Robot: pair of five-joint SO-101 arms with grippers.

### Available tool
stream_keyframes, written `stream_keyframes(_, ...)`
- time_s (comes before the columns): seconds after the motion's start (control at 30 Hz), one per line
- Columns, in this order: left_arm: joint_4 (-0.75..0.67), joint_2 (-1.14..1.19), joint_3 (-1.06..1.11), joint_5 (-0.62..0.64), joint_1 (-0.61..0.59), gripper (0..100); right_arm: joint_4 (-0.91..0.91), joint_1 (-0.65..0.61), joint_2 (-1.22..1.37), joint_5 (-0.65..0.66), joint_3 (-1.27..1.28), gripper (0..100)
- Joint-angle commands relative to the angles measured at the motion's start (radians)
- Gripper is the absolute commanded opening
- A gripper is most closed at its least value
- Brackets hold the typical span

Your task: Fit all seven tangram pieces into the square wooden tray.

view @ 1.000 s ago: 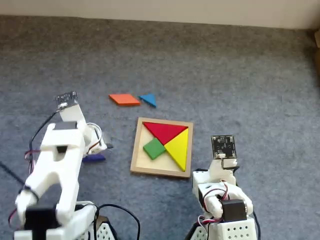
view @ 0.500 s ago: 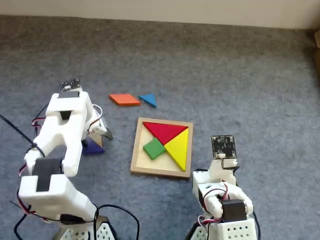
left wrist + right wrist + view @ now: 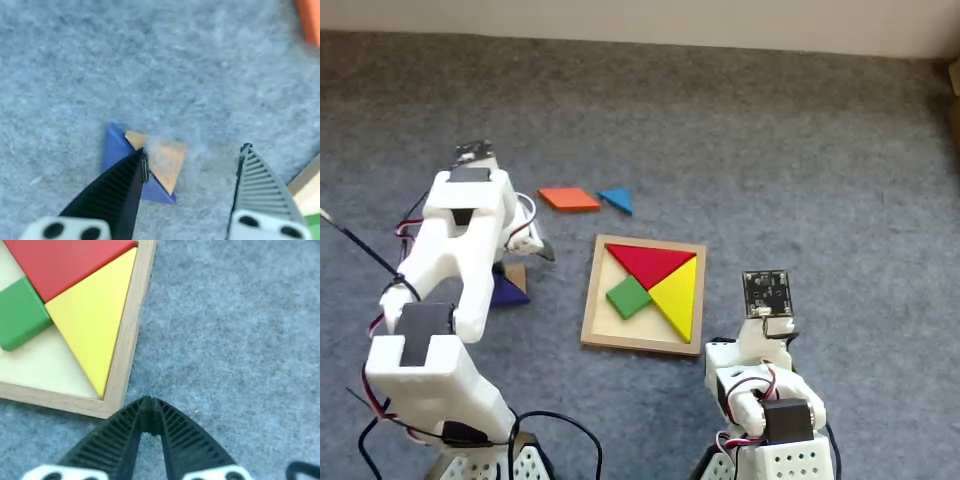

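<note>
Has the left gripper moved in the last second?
Yes. In the high view the left gripper has moved away from its base toward the orange piece, judged against the wooden tray.

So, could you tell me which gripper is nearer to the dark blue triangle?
Left. The left gripper hangs open over the dark blue triangle; the right gripper sits shut beside the tray.

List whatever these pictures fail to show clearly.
1. High view: the left arm covers part of the dark-blue triangle and the tan piece, so their outlines are unclear.
2. Left wrist view: the orange piece is cut off by the edge and blurred.
3. Right wrist view: the tray runs off the edge, leaving its far part unseen.
</note>
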Motion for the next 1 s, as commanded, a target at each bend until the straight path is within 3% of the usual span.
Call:
stream_keyframes(0.0, -0.04, -0.008, -0.039, 0.011, 0.042, 28, 0.007, 0.008, -0.016, -0.005, 0.15, 1.5)
stream_keyframes(0.3, -0.041, -0.019, -0.038, 0.009, 0.042, 28, 0.007, 0.008, -0.016, -0.005, 0.15, 1.5)
stream_keyframes(0.53, 0.063, -0.079, -0.01, 0.011, 0.015, 28, 0.007, 0.008, -0.016, -0.005, 0.15, 1.5)
stream_keyframes(0.7, 0.063, -0.117, 0.065, 0.064, -0.004, 28, 0.007, 0.008, -0.016, -0.005, 0.15, 1.5)
stream_keyframes(0.97, 0.037, 0.018, 0.001, 0.071, -0.002, 28, 0.007, 0.008, -0.016, -0.005, 0.15, 1.5)
